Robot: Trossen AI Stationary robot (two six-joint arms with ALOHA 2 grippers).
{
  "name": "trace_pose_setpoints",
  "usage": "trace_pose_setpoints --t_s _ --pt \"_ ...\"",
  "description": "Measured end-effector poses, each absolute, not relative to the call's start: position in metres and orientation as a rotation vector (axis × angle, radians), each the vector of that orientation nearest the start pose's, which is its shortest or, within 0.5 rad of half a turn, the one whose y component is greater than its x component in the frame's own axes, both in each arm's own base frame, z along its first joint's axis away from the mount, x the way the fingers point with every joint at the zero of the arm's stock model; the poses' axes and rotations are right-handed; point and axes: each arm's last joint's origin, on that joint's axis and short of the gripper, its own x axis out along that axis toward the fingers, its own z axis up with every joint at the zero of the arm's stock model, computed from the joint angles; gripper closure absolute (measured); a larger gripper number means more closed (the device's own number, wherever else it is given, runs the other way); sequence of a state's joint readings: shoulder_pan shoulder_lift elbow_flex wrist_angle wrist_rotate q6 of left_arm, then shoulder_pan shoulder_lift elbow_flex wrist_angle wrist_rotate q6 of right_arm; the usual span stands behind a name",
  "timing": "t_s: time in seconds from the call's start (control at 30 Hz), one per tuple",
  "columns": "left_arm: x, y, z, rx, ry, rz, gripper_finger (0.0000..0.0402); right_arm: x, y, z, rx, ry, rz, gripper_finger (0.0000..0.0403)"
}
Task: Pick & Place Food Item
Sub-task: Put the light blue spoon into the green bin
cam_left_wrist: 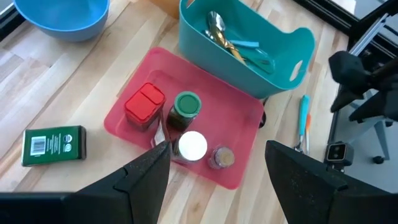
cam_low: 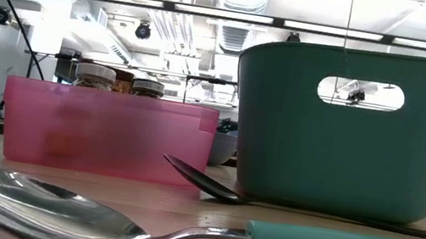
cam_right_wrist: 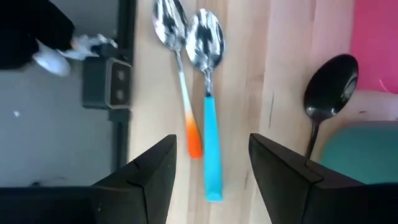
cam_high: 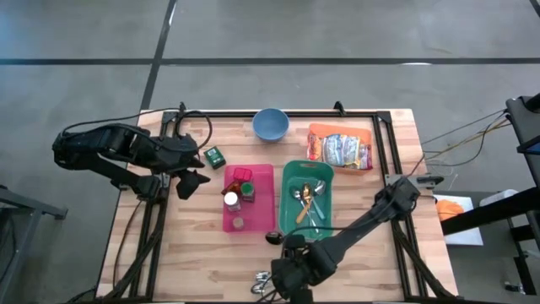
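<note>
A pink tray [cam_high: 261,181] at the table's middle holds several spice jars: red-capped [cam_left_wrist: 144,104], green-lidded [cam_left_wrist: 186,106], white-lidded [cam_left_wrist: 192,146] and a small brown one [cam_left_wrist: 221,157]. A green box [cam_high: 215,156] lies flat on the table left of the tray. Snack packets [cam_high: 344,150] lie in an orange tray at the far right. My left gripper [cam_high: 192,181] hovers open left of the pink tray, above the table. My right gripper [cam_high: 283,274] hangs open at the near edge over two spoons, orange-handled [cam_right_wrist: 185,93] and blue-handled [cam_right_wrist: 209,118], with nothing between its fingers.
A teal bin [cam_high: 291,181] with cutlery stands right of the pink tray. A blue bowl [cam_high: 270,124] sits at the far edge. A black spoon [cam_right_wrist: 326,93] lies on the table by the bin's near corner. A dark frame runs around the tabletop.
</note>
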State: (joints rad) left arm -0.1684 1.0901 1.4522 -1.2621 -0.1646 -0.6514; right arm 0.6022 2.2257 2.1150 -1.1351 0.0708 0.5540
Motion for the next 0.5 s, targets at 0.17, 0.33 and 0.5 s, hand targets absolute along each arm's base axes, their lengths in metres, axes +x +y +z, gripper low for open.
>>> trace_pose_setpoints --t_s 0.17,0.33,0.5 --pt "0.164 -0.023 0.405 -0.461 0.853 0.285 0.0139 0.383 0.261 0.237 0.012 1.291 0.126 0.0204" --pt "0.163 -0.023 0.405 -0.459 0.857 0.287 0.0139 0.385 0.262 0.229 0.017 1.266 0.134 0.0204" --pt "0.163 -0.023 0.405 -0.459 0.857 0.286 0.0139 0.39 0.264 0.22 0.02 1.202 0.123 0.0204"
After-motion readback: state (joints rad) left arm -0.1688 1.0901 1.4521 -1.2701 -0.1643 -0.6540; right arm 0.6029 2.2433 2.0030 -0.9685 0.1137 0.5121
